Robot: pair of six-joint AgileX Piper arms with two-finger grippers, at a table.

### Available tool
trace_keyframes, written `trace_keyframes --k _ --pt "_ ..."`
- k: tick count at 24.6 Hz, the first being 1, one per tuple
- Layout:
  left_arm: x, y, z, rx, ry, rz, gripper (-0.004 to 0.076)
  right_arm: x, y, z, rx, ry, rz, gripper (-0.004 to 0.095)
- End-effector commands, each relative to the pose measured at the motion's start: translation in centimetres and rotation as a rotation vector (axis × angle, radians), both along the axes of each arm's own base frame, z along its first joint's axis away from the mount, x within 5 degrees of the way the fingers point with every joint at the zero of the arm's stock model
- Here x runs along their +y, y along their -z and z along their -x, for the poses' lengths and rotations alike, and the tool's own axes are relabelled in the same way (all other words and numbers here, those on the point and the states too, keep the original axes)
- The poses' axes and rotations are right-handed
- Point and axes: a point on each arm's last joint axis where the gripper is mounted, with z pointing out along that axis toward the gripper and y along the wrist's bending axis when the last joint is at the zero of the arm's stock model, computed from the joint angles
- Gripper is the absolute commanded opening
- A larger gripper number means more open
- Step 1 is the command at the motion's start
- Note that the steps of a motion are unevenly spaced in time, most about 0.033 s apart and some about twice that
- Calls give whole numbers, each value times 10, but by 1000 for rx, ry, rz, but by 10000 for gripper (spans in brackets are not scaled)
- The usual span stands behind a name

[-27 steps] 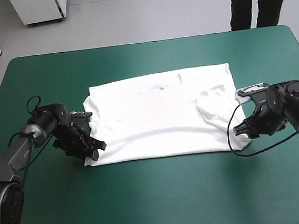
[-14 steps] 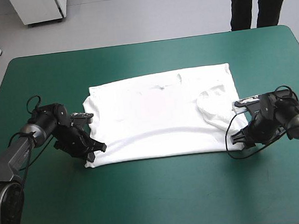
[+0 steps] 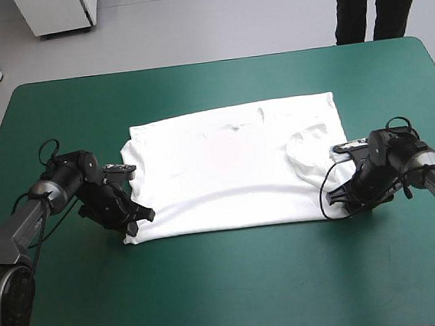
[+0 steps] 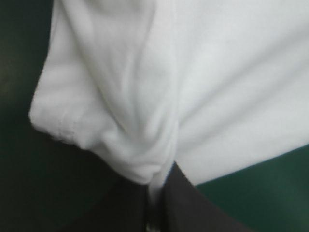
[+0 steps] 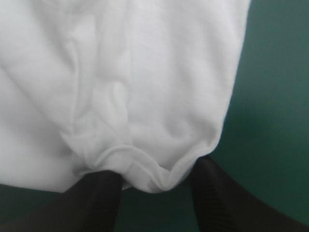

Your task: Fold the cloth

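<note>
1. The T-shirt [image 3: 233, 165] lies spread flat around the middle of my desk [image 3: 237, 284], white, as a wide rectangle with its long sides along the desk's near and far edges.
2. Its near edge runs almost straight from one near corner to the other. The far edge is a little uneven, with a small pucker near the middle.
3. On the right side a sleeve [image 3: 309, 150] is turned in and rests on top of the body in rumpled folds.
4. My left tool [image 3: 135, 223] sits at the near left corner of the T-shirt. In the left wrist view its two black fingers [image 4: 193, 208] are pressed together with a bunched ridge of white fabric pinched between them, so it is holding the cloth.
5. My right tool [image 3: 336, 198] sits at the near right corner. In the right wrist view the fingers stand apart with the rolled corner of the T-shirt [image 5: 145, 72] lying in the gap, so it is wide and not clamped.
6. Both tools are low, at the level of the desk top.
7. Bare teal-green cover shows on every side of the T-shirt. The broadest stretch is toward the near edge, and there is a narrower band toward the far edge.
8. There is little open room to the left beyond my left arm and to the right beyond my right arm.
</note>
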Motion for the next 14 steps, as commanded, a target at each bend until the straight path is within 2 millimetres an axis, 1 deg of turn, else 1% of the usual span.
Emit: trace_keyframes --k 1,5,7,9,11,12,13,14 --pt "-2 -17 3 -35 19 23 23 5 -4 -12 -62 11 -59 304" --pt "-2 -17 3 -32 16 22 23 9 1 -14 -34 -25 -93 -16" --pt "-2 -17 3 -32 19 21 23 9 0 -14 -33 -30 -97 -12" --pt "-2 -18 3 -34 28 21 23 9 -4 -14 -26 -39 -94 -11" --pt "-2 -25 5 -40 37 24 23 9 -23 -18 -37 -57 -84 -13" --pt "-1 -35 9 -60 40 28 23 8 -42 -18 -64 -68 -79 -13" --pt "-1 -41 11 -71 43 30 23 8 -52 -18 -78 -74 -73 -13" --pt "-1 -56 14 -105 48 35 23 7 -70 -15 -98 -78 -67 -13"
